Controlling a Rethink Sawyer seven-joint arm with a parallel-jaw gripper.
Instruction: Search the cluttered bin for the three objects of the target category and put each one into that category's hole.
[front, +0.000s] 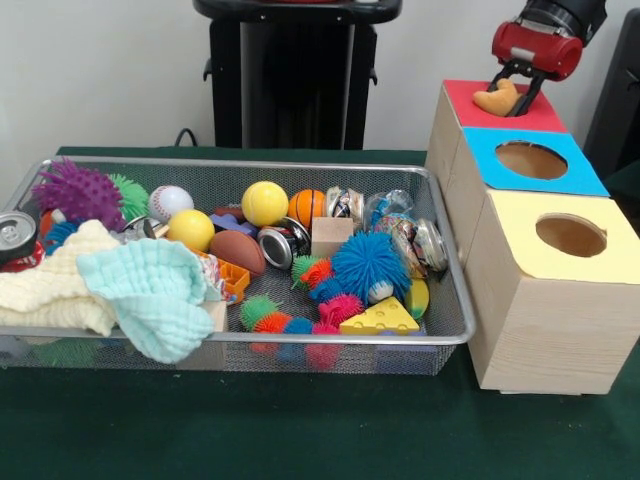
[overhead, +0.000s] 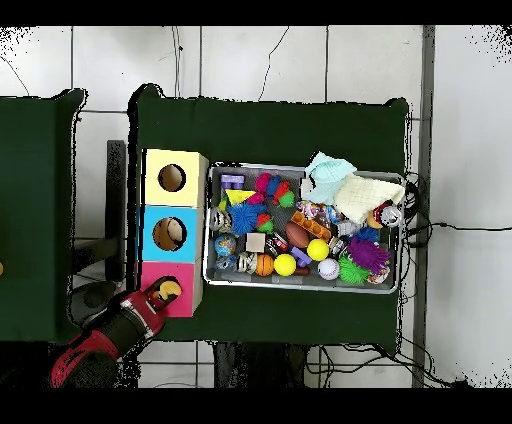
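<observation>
tan toy (front: 497, 98) rests between the claw's fingers at the hole in the red box (front: 540, 116), the fingers open on either side of it. the toy sits just over the opening, so the drop looks to be straight down. beside the red box stand the blue box (front: 575, 172) and yellow box (front: 515, 235), then the wire bin (front: 448, 268) of clutter on the bench (front: 250, 430).

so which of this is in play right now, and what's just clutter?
In play:
gripper over the red box
tan piece at the red hole
wire bin

Lying about:
blue box, yellow box
baseball
yellow ball
cheese wedge
mint cloth
</observation>
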